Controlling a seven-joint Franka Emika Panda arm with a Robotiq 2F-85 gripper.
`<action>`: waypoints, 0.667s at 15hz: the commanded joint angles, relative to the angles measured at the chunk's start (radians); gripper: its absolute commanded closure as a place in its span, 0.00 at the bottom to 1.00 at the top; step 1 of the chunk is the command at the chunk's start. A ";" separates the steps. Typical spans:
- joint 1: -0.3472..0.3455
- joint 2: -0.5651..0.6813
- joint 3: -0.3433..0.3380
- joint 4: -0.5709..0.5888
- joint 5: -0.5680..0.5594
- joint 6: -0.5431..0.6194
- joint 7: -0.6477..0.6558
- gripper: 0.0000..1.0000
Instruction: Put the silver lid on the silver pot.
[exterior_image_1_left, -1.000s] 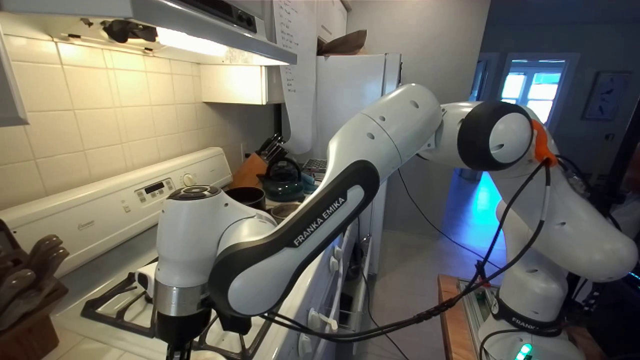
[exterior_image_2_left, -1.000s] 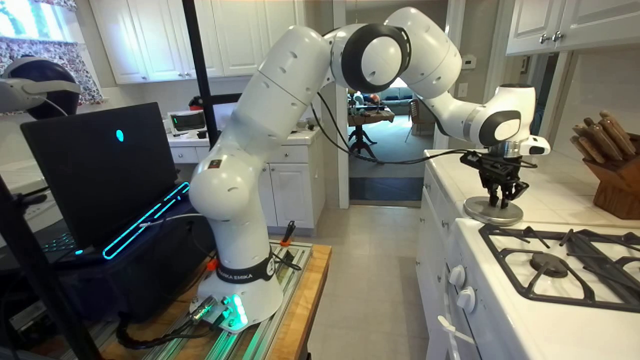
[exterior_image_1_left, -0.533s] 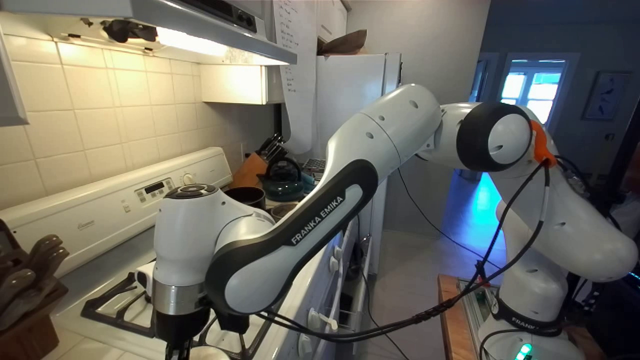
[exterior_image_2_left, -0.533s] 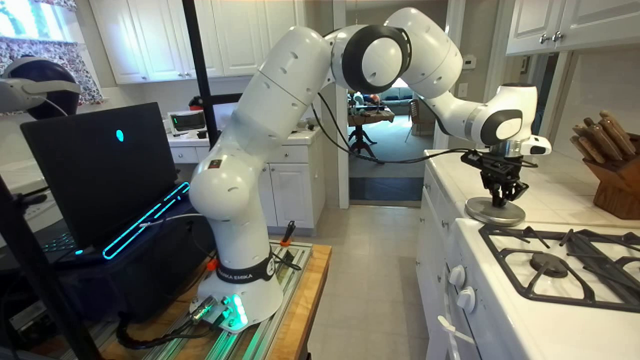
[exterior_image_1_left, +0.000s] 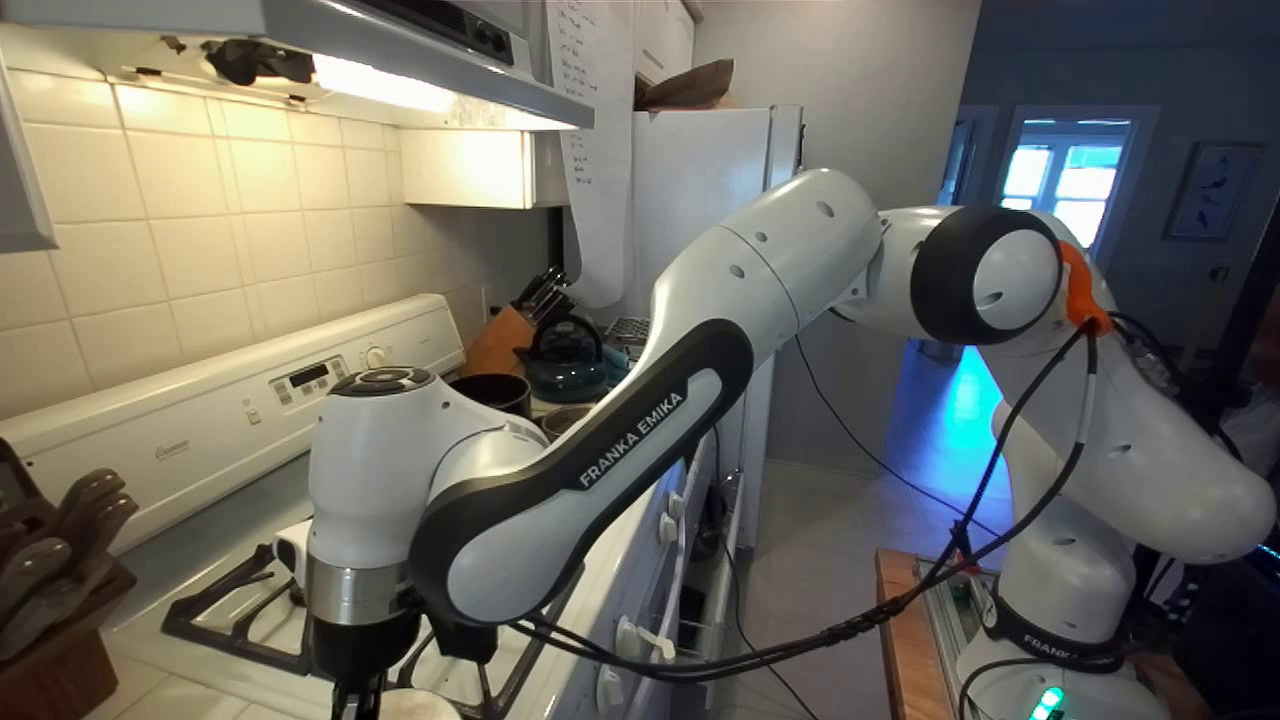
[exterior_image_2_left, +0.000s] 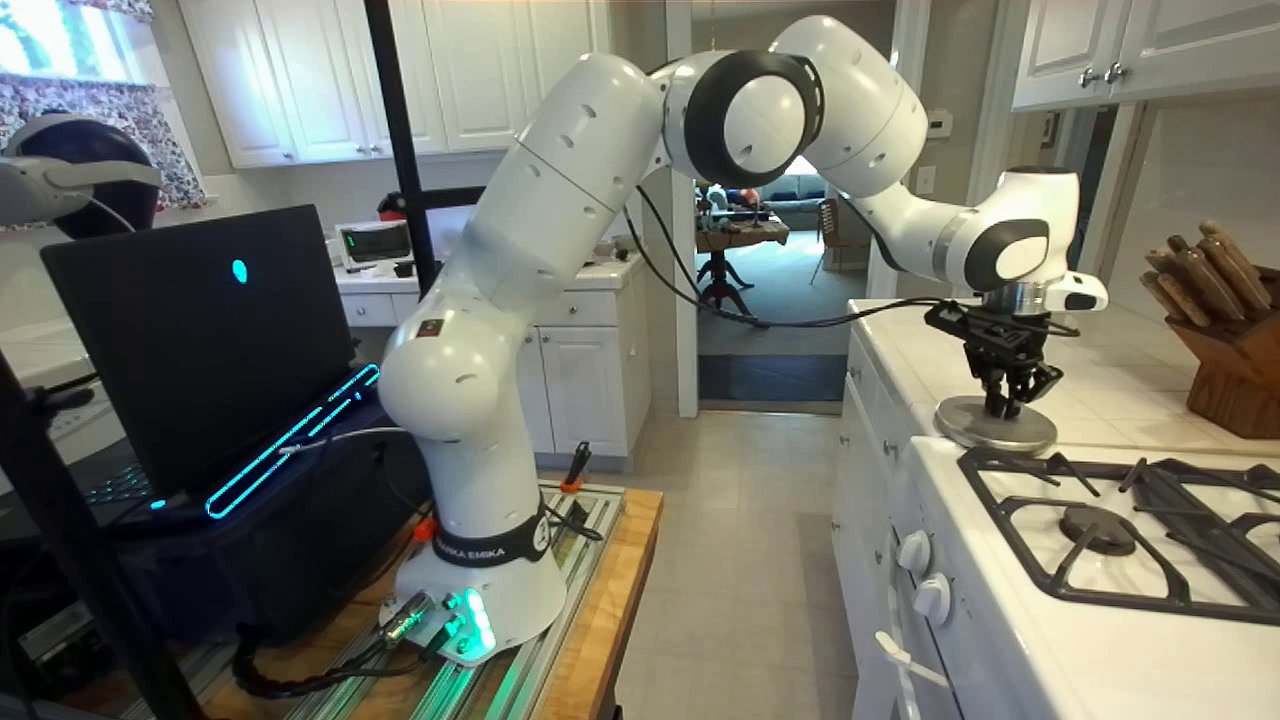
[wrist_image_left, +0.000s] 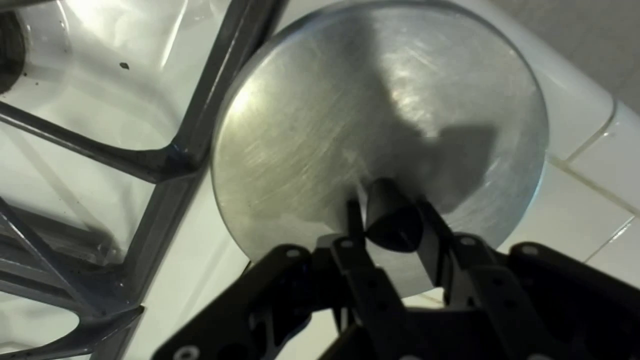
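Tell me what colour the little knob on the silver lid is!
Black! The knob on the silver lid shows best in the wrist view.

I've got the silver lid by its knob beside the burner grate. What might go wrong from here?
Snagging: the silver lid is close beside the burner grate; clearance is hard to tell, so a low sideways move might catch it.
Tilting: the tool grips only the small black knob, so the lid could swing or slip.
Misplacing: in an exterior view the arm partly hides what looks like the silver pot, so lining up may be awkward.
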 joint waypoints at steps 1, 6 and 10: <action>0.018 0.033 -0.015 0.055 -0.023 -0.040 0.038 0.44; 0.017 0.034 -0.014 0.065 -0.015 -0.082 0.053 0.34; 0.017 0.034 -0.013 0.073 -0.016 -0.097 0.063 0.74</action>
